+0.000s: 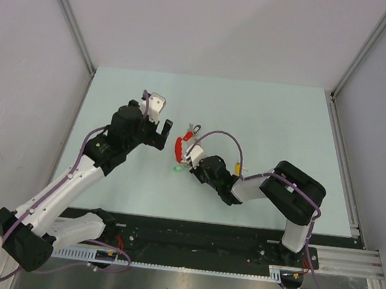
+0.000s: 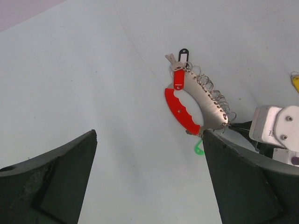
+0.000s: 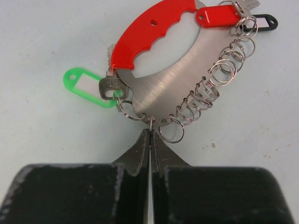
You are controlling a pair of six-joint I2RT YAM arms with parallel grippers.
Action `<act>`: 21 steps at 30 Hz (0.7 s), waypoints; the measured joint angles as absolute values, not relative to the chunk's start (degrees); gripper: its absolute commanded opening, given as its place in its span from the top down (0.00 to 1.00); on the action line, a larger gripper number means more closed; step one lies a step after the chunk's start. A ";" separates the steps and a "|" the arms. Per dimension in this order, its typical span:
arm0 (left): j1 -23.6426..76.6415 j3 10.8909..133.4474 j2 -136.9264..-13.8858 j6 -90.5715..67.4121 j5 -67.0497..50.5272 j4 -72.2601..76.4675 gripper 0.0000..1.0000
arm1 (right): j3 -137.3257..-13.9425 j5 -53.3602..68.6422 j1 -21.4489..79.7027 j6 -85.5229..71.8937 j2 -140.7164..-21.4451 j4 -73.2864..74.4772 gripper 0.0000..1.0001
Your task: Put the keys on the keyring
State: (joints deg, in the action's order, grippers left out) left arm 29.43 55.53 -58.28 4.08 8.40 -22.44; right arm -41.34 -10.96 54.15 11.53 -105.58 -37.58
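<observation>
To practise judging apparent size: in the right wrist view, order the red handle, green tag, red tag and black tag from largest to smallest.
1. red handle
2. green tag
3. red tag
4. black tag, partly hidden

The green tag lies nearer the camera, so its lead over the red tag is unsure.

Top external view: the keyring [image 1: 178, 146] lies largely beneath the right gripper [image 1: 187, 156]; the keys [image 1: 195, 127] are too small to tell apart. Left wrist view: the green tag [image 2: 198, 148] and the keyring's lower tip pass behind one finger [image 2: 243, 177] of the left gripper [image 2: 150, 135], whose fingers run off the bottom edge; the yellow tag [image 2: 295, 80] is cut by the right edge. Right wrist view: the keys [image 3: 246, 3] by the red and black tags are cropped by the top edge; whether the right gripper's closed tips pinch a split ring [image 3: 152, 122] cannot be told
</observation>
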 measured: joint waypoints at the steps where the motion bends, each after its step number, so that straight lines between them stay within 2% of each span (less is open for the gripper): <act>1: 29.43 55.51 -58.28 4.10 8.40 -22.41 0.00 | -41.30 -10.92 53.91 11.64 -105.32 -37.23 1.00; 7: 29.39 54.81 -58.06 4.89 7.25 -22.15 0.00 | -40.71 -8.01 52.38 12.53 -99.77 -32.80 1.00; 13: 29.34 52.58 -56.21 6.59 3.22 -20.49 0.00 | -40.64 -0.75 50.02 14.02 -89.27 -26.68 1.00; 21: 29.21 48.77 -52.34 10.31 -8.97 -15.84 0.00 | -40.64 8.64 48.47 16.80 -76.55 -17.28 1.00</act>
State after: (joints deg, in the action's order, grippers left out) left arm 29.21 48.77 -52.34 10.31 -8.97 -15.84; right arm -40.64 8.64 48.47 16.80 -76.55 -17.28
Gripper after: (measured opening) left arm 0.996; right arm 0.009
